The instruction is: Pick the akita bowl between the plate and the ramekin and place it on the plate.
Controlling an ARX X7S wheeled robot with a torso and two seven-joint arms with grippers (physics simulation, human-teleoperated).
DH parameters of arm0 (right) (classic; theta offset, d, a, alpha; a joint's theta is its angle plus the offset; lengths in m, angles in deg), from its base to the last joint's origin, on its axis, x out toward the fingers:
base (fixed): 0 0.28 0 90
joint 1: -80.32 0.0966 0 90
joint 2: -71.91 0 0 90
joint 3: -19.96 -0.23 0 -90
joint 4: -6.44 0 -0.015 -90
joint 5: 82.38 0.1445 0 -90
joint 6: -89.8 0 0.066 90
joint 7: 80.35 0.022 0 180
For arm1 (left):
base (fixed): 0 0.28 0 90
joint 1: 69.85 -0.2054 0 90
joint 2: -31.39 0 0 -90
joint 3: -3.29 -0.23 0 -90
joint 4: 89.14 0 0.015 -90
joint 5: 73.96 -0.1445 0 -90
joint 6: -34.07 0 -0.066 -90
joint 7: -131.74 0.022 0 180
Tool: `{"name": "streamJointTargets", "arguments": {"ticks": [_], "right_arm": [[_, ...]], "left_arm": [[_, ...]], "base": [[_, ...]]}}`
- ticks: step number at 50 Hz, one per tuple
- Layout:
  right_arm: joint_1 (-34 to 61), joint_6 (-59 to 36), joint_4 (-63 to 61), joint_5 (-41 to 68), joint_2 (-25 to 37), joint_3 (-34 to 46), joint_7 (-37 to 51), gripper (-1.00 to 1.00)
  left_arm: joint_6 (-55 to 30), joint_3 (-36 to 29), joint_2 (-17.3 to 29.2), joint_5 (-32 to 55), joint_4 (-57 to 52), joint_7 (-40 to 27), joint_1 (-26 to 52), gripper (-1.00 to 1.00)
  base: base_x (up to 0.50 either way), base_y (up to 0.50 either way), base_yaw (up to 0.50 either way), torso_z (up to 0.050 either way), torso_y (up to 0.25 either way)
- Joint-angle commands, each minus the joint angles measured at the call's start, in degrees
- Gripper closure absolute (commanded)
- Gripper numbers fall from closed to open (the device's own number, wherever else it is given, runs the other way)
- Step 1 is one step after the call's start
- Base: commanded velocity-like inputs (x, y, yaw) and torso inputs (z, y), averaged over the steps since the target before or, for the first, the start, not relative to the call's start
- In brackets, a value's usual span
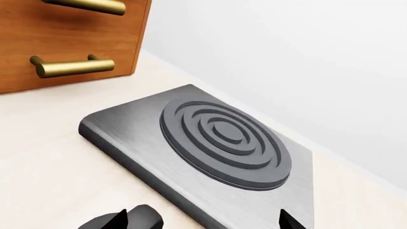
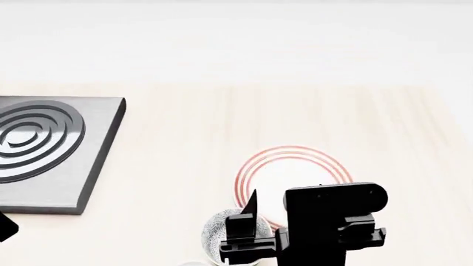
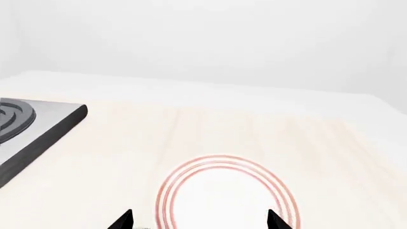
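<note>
The plate, white with thin red rings, lies on the pale wooden counter in the head view. The speckled akita bowl sits just off the plate's near-left edge, partly hidden by my right arm. At the frame's bottom edge beside the bowl, a pale sliver may be the ramekin. My right gripper is open above the plate's near side, nothing between its fingers; one fingertip shows over the bowl. My left gripper is open and empty over the stove's corner.
A grey stove slab with a ringed burner lies at the left of the counter. A wooden drawer front with brass handles stands beyond the stove. A white wall runs along the counter's back.
</note>
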Motion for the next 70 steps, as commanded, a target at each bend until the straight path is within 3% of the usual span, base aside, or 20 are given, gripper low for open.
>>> {"name": "streamJointTargets", "arguments": {"ticks": [1, 19, 25, 70], "right_arm": [[1.3, -5.4, 0.6, 2.7, -1.1, -1.7, 0.9, -1.00], [3.3, -8.3, 6.5, 7.1, -4.7, -8.0, 2.1, -1.00], [3.7, -7.4, 8.7, 6.4, -3.3, -5.2, 0.7, -1.00], [5.2, -2.4, 20.1, 8.7, -4.6, -4.4, -1.4, -1.00]], "left_arm": [[0.3, -0.2, 0.1, 0.0, 0.4, 0.0, 0.1, -1.00], [0.3, -0.3, 0.2, 0.4, 0.3, -0.4, 0.1, -1.00], [0.5, -0.4, 0.2, 0.3, 0.5, -0.4, 0.1, -1.00], [0.9, -0.8, 0.5, 1.0, 0.9, -0.8, 0.2, -1.00]], "base": [[0.00, 0.00, 0.00, 0.000, 0.000], [0.00, 0.00, 0.00, 0.000, 0.000], [0.00, 0.00, 0.00, 0.000, 0.000], [0.00, 0.00, 0.00, 0.000, 0.000]]}}
